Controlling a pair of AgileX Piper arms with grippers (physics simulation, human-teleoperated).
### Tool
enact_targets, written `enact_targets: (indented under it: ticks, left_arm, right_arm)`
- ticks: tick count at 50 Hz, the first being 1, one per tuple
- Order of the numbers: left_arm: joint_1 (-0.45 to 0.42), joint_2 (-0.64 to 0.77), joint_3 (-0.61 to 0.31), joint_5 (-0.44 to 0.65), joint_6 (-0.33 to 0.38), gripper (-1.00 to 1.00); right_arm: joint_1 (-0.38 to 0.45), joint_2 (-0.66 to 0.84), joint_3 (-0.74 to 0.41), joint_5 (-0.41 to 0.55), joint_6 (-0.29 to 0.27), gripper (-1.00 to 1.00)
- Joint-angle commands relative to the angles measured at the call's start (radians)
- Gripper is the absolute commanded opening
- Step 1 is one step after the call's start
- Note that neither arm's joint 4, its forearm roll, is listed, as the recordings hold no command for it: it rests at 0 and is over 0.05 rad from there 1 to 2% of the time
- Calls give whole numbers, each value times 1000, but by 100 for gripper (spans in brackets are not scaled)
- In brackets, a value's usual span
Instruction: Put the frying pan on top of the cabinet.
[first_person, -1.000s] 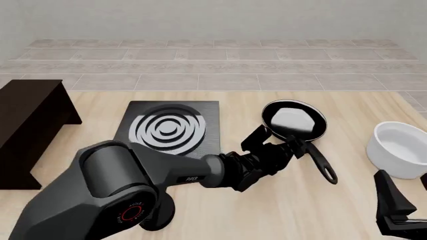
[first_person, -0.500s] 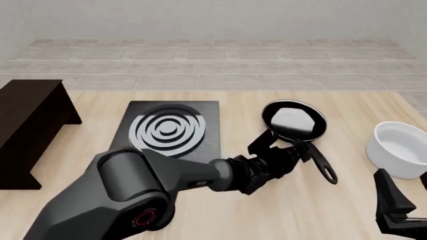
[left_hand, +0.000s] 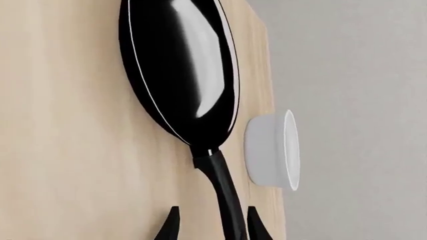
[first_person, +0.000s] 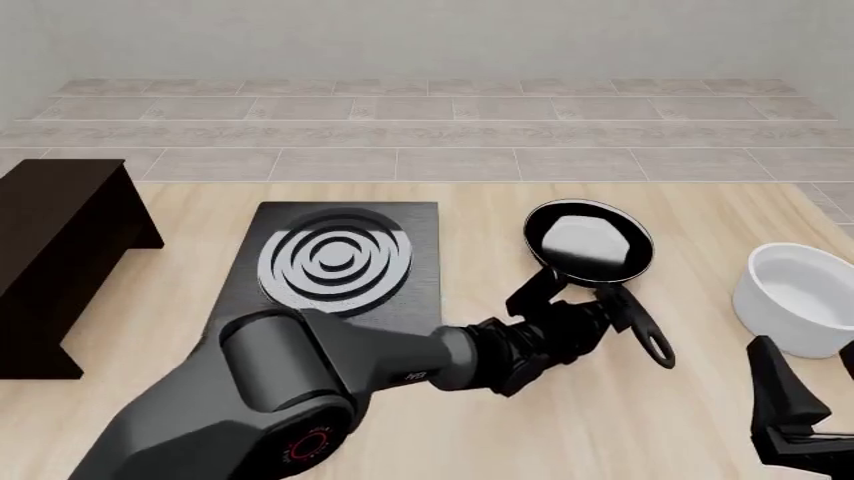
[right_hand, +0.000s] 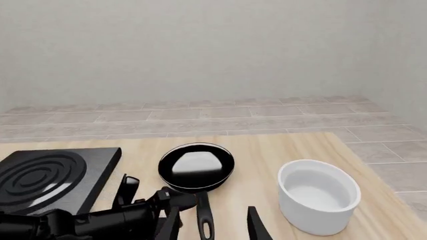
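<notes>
Jaws of my left gripper (first_person: 577, 300) stand open astride the frying pan (first_person: 589, 241) handle; cabinet (first_person: 54, 250) at nine o'clock; right jaws (right_hand: 210, 227) open.

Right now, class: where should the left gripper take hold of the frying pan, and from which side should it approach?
Grip the frying pan by its long thin handle, approaching from the loop end. The open left gripper already straddles it; the round body looks too wide.
</notes>
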Motion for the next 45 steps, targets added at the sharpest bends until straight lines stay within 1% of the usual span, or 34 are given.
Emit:
enact_targets:
  ticks: [1,9,22,39,45]
  left_arm:
    - [-21,5,-12,-9,-10,100]
    - [-22,23,-27,-7,-11,100]
    - [-48,20,-43,-8,-2,100]
    - [-48,59,-97,3,-8,100]
    - [-49,61,-103,5,-5,100]
  right_arm:
    - [-1,4,0,-3,-3,100]
    - [0,2,0,1,-3,100]
    - [-1,17,0,-12,-5,100]
    - [-2,48,-1,-38,-4,100]
    - [-2,51,0,-43,-5,100]
